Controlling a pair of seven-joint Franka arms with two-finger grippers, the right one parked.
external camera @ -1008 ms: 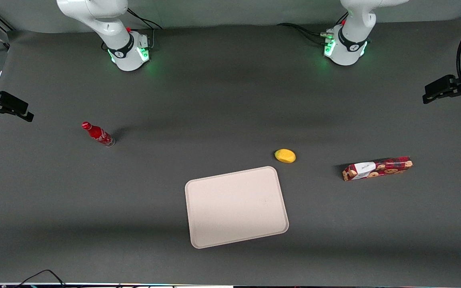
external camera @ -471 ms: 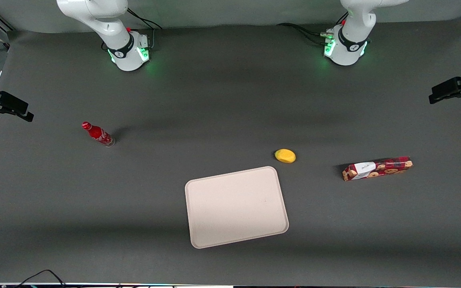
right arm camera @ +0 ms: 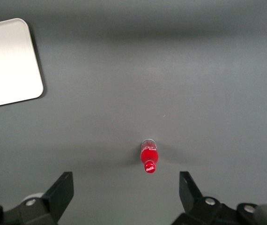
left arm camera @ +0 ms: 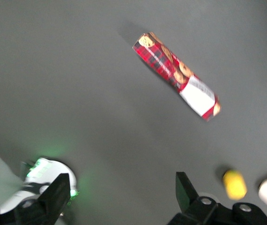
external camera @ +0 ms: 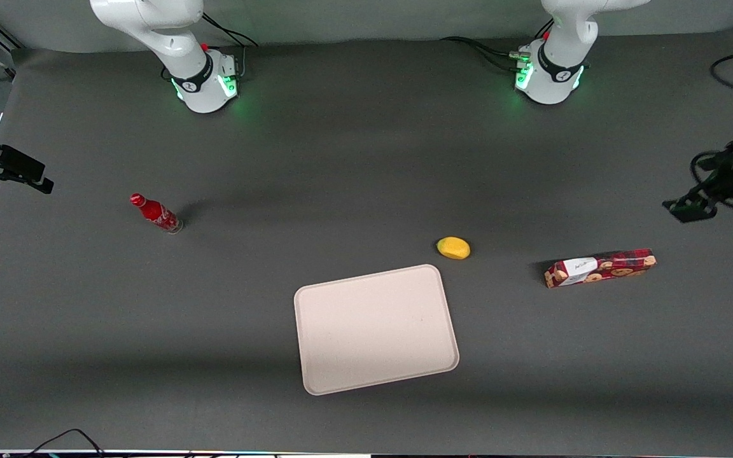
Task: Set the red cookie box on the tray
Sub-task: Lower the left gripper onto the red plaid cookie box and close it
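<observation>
Gripper point(external camera: 691, 208) aloft at working arm's end of table, fingers point(left arm camera: 58, 192) spread apart, clamped on nothing, well apart from box point(external camera: 600, 268). Box flat on table, near lemon point(external camera: 453, 247), well apart from tray point(external camera: 376, 329). Likely light, stiff cardboard, crushable under heavy squeeze (glossy faces may slip). Best taken across narrow width near mid-length, fingers on long side faces. Compared with half a second ago: gripper lower in front view, nearer to box, and turned; box, tray, lemon, bottle point(external camera: 155, 213) unmoved.
</observation>
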